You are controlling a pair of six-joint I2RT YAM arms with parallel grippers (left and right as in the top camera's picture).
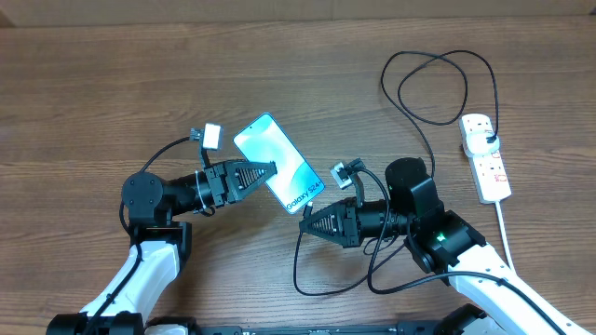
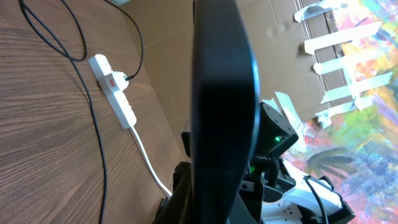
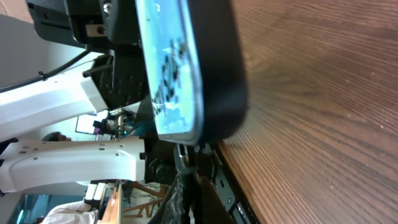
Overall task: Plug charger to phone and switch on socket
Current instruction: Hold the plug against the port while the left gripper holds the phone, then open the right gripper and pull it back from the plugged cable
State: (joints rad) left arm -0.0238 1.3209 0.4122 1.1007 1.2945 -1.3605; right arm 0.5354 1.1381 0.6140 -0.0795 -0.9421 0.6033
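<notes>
Both closed: left gripper (image 1: 266, 170) holds phone (image 1: 279, 158) tilted mid-frame, port edge presented; right gripper (image 1: 307, 223) pinches charger (image 1: 296, 265) tip beside it

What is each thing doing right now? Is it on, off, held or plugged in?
phone: screen lit, held tilted.
charger: white plug head in the socket; tip at the phone's bottom edge, cannot tell if it is in.
socket: charger plugged in; cannot tell if its switch is on or off.
left end effector: shut on the phone.
right end effector: shut on the charger near its tip.
</notes>
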